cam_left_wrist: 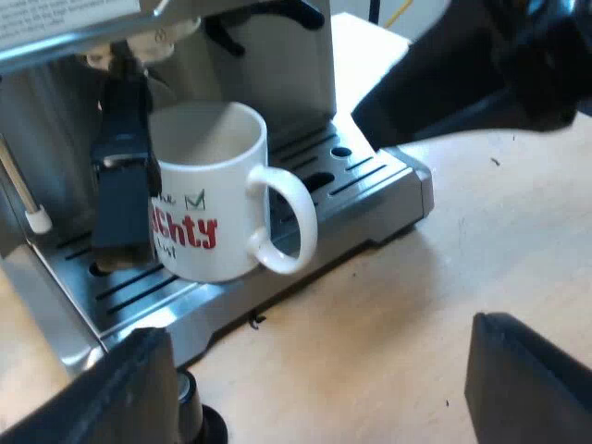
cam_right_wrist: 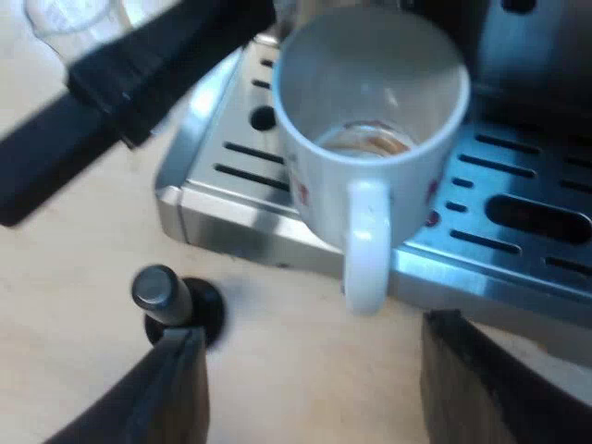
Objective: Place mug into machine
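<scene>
Mug (cam_left_wrist: pixel 220 171) lettering (red) partly hidden behind the dark handle (cam_left_wrist: pixel 123 185).

Robot test bench dressed as coffee corner, by look of it. Stainless espresso machine (cam_left_wrist: pixel 277 65) with slotted drip tray (cam_left_wrist: pixel 379 180) sits straight on pale wood-look tabletop (cam_left_wrist: pixel 444 277), scuffed and speckled. Black fingers of left gripper (cam_left_wrist: pixel 324 398) and right gripper (cam_right_wrist: pixel 314 388) frame machine's front. Printed white mug (cam_left_wrist: pixel 208 194) stands on tray; black-knobbed tamper (cam_right_wrist: pixel 171 301) stands on tabletop just beside tray's edge. Household coffee kit, lab machinery around it.
</scene>
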Tool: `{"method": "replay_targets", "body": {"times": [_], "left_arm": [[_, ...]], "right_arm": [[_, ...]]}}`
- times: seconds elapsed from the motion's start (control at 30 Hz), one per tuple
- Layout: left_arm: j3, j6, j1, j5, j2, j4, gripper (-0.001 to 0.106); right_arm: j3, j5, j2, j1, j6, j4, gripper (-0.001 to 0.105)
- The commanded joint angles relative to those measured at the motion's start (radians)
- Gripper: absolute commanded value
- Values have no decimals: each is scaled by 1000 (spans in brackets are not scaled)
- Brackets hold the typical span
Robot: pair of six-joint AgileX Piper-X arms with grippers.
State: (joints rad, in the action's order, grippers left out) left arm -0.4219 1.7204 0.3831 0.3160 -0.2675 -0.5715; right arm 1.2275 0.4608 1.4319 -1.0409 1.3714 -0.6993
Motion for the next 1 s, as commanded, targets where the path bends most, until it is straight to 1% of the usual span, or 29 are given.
{"method": "replay_targets", "body": {"times": [0.03, 0.2, 0.27, 0.37, 0.47, 0.53, 0.6, 0.63, 0.73, 0.83, 0.93, 1.0], "left_arm": [[-7, 10, -3, 3, 6, 0, 66], [-7, 10, -3, 3, 6, 0, 66], [-7, 10, -3, 3, 6, 0, 66], [-7, 10, -3, 3, 6, 0, 66], [-7, 10, -3, 3, 6, 0, 66], [-7, 10, -3, 3, 6, 0, 66], [-7, 10, -3, 3, 6, 0, 66], [-7, 10, -3, 3, 6, 0, 66], [-7, 10, -3, 3, 6, 0, 66], [-7, 10, -3, 3, 6, 0, 66], [-7, 10, -3, 3, 6, 0, 66], [-7, 10, -3, 3, 6, 0, 66]], "right_arm": [[2, 8, -1, -1, 10, 54, 52], [2, 18, 55, 2, 10, 72, 52], [2, 47, 79, 2, 10, 96, 52], [2, 58, 100, 2, 10, 120, 51], [2, 50, 145, 26, 21, 142, 34], [2, 50, 155, 44, 20, 139, 30], [2, 38, 163, 62, 27, 141, 30], [2, 14, 165, 75, 39, 145, 30], [2, -6, 177, 98, 71, 165, 30], [2, -58, 196, 113, 81, 193, 30], [2, -60, 221, 117, 100, 226, 30], [2, -60, 233, 119, 99, 234, 30]]}}
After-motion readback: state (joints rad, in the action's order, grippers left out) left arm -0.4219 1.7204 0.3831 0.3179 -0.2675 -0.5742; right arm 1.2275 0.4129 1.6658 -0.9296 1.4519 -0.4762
